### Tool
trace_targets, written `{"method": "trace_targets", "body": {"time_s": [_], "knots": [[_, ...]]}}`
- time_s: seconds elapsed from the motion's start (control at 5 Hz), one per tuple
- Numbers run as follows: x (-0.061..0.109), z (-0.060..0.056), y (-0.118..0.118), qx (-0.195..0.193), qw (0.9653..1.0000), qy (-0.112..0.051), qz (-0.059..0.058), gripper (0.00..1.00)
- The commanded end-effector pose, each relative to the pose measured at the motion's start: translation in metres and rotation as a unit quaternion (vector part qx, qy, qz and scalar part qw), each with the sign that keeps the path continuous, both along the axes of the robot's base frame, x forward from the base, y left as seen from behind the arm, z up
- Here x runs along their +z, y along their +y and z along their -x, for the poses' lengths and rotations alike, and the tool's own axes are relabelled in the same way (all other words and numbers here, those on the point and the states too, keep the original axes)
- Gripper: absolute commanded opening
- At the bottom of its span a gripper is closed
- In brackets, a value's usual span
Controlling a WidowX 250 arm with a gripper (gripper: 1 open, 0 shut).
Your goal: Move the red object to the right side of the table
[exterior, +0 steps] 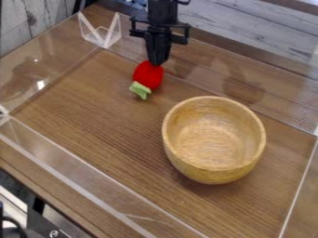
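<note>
Grasp step of the transfer. Jaws pinched narrow on the upper end of the small red toy strawberry with light green leafy cap (147,77), low at the far left of the brown wood-grain surface (87,139), cap end down toward the wood. Nearer the camera, well apart: 1 round light wooden bowl (214,138). Judged next: lift clear, then carry toward the right side, past the bowl rim, with a firm pinch against slipping.
</note>
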State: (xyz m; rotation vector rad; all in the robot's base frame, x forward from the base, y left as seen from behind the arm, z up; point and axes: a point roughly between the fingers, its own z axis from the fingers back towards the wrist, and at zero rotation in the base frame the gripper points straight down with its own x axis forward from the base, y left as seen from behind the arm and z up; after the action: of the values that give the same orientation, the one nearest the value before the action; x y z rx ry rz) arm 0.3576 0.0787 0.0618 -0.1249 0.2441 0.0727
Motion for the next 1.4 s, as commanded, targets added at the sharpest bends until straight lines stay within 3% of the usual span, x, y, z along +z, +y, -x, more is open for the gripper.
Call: {"method": "trace_targets", "body": {"time_s": [0.0, 0.2, 0.4, 1.0, 1.2], "knots": [[0.047, -0.008, 0.005, 0.006, 0.998, -0.061, -0.011, 0.0], [0.054, -0.008, 0.003, 0.008, 0.9979, -0.064, -0.008, 0.0], [0.041, -0.011, -0.001, 0.004, 0.9985, -0.052, -0.013, 1.0], [0.003, -0.014, 0.0, 0.008, 0.9995, -0.016, -0.025, 1.0], [-0.003, -0.014, 0.001, 0.01, 0.9995, -0.011, -0.026, 0.0]]}}
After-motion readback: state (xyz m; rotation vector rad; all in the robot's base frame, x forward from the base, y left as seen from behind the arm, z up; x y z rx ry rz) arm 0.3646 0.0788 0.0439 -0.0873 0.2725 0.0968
